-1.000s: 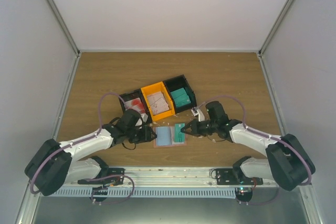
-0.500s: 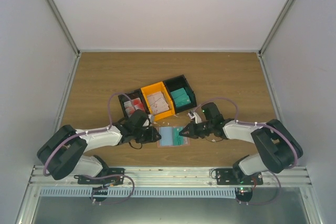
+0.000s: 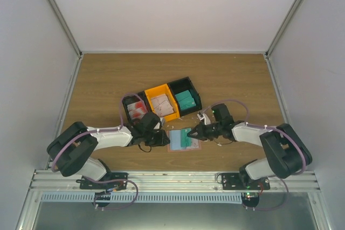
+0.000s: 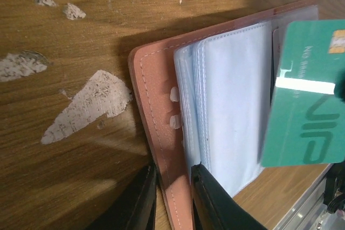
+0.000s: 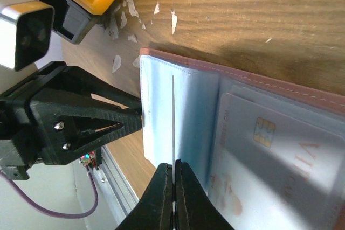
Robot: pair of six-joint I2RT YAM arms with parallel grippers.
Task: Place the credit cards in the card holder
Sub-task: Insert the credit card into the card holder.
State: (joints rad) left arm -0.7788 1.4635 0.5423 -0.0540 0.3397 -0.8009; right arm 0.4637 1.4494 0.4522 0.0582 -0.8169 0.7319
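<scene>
The card holder [image 4: 156, 111] is lying open on the wooden counter [image 3: 237, 79], just in front of a row of 3 bins [image 3: 161, 103] and between the 2 arms. Its reddish-brown cover is facing down and its light blue pockets [image 4: 232, 106] are facing up. The left claw [image 4: 173, 172] is closing on the card holder, with its 2 black fingers [image 4: 141, 200] still apart on either side of the stitched cover edge at the holder's left end. The right claw [image 5: 173, 164] is clenching a teal card [image 4: 304, 117], its fingers closed tight on the card's thin edge. It is holding the card tilted just above the pockets, and whether the card's lower edge is touching a pocket I cannot tell. In the right wrist view the card is showing edge-on as a thin line over the blue sleeve. A pale card [image 5: 259, 149] with a gold chip is sitting inside a pocket beside it. From above, the left black bin is holding white cards with red blobs [image 3: 137, 109], the orange bin is holding pale cards [image 3: 161, 104], and the right black bin is holding more teal cards [image 3: 186, 99]. White flecks [image 4: 89, 106] are showing on the wood beside the holder.
</scene>
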